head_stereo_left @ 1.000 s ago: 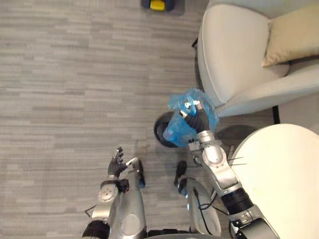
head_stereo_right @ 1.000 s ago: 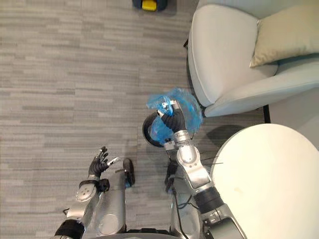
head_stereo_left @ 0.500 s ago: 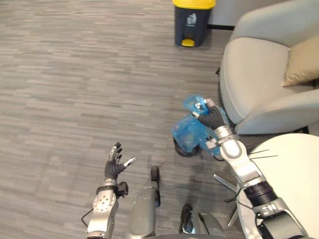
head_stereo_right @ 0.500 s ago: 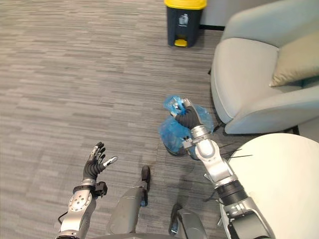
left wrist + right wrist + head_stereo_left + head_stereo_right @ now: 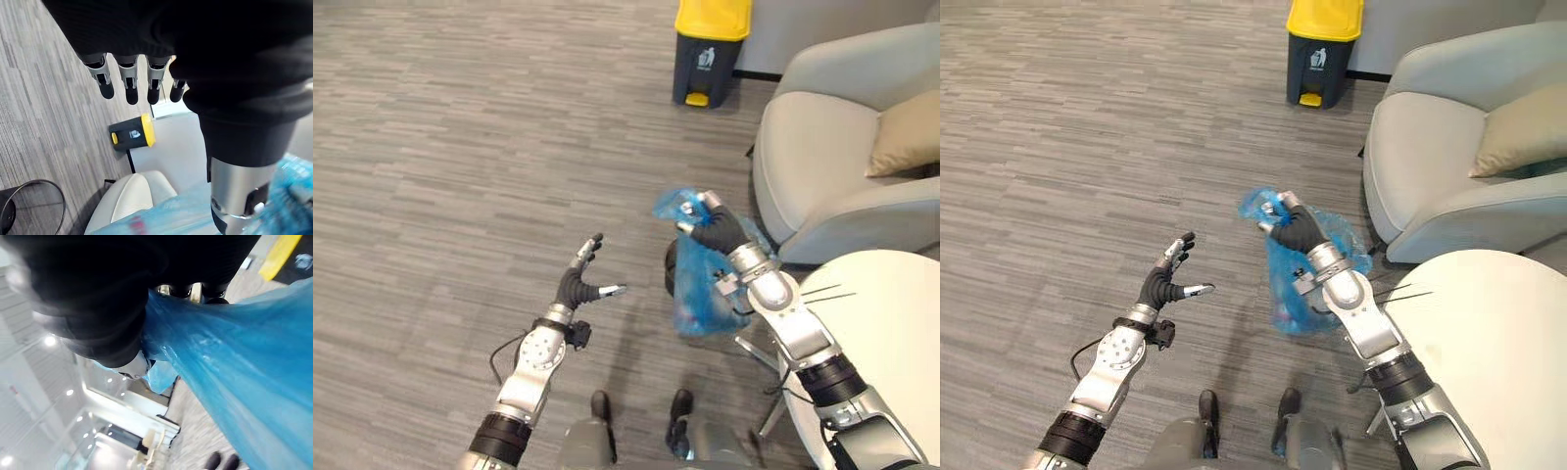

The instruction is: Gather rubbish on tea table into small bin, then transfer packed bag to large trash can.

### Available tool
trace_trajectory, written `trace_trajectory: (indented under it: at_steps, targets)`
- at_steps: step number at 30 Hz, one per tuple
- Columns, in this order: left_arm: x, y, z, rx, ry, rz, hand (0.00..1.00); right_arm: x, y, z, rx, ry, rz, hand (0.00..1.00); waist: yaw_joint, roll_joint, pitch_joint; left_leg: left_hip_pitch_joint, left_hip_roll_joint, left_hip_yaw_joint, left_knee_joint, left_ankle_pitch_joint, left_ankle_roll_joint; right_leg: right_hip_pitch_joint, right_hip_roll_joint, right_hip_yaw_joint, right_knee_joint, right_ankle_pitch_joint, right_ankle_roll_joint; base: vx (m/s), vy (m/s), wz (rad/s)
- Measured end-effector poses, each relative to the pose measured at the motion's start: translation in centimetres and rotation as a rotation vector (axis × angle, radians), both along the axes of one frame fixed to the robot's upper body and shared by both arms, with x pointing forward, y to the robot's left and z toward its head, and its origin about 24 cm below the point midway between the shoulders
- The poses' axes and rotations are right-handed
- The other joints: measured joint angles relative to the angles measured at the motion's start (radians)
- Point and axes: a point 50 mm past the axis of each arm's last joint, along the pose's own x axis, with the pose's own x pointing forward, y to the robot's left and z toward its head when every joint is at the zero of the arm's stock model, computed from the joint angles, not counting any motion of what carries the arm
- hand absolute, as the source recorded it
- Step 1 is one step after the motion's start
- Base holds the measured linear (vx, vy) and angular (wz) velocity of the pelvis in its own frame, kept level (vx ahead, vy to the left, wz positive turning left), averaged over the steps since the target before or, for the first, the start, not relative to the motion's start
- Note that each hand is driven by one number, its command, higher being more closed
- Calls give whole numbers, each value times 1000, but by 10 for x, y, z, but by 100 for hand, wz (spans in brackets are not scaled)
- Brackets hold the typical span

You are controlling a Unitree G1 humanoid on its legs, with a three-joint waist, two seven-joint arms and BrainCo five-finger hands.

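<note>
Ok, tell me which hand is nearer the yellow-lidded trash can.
Right. The right hand, gripping the blue bag, hangs nearest the trash can; the open left hand is farther back, leftward.

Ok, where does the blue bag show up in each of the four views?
Left eye view: blue bag right of centre, hanging from the right hand.
Right eye view: bag near centre, under that hand.
Left wrist view: bag in front of the armchair.
Right wrist view: bag stretching out from the hand's dark cover.
Shared landmark: yellow-lidded trash can.

Blue bag (image 5: 700,294) hangs, neck bunched in right hand (image 5: 715,233) — yellow-lidded trash can (image 5: 708,54) beyond.
</note>
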Motion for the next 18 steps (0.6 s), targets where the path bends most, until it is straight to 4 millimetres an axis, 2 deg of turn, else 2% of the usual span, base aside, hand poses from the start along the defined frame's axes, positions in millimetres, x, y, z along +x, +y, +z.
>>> trace_trajectory:
  at_steps: [3, 6, 12, 18]
  targets:
    - [2, -15, -4, -27, 24, -21, 0, -14, 35, 6, 52, 9, 160, 100, 4, -9, -31, 17, -2, 23, -11, 1, 1, 21, 11, 52, -56, 47, 0, -40, 54, -28]
    - [4, -21, -12, -22, 62, -17, 0, -29, 62, 1, 65, 50, 281, 100, 5, -25, -58, 22, -1, 42, -11, 0, 2, 23, 11, 81, -73, 60, 0, -59, 17, -23]
    - [10, -25, -12, -15, 61, -5, 0, -34, 82, -5, 35, 109, 376, 100, 2, -29, -61, 55, 1, 52, -32, 19, 9, 45, 18, 110, -86, 65, 1, -86, -26, -9]
    - [11, -34, -13, 17, 52, -14, 0, -44, 117, -25, -48, 181, 475, 100, 15, -28, -87, 74, 2, 51, -77, 48, -3, 59, 31, 111, -123, 84, -4, -37, -27, 0]
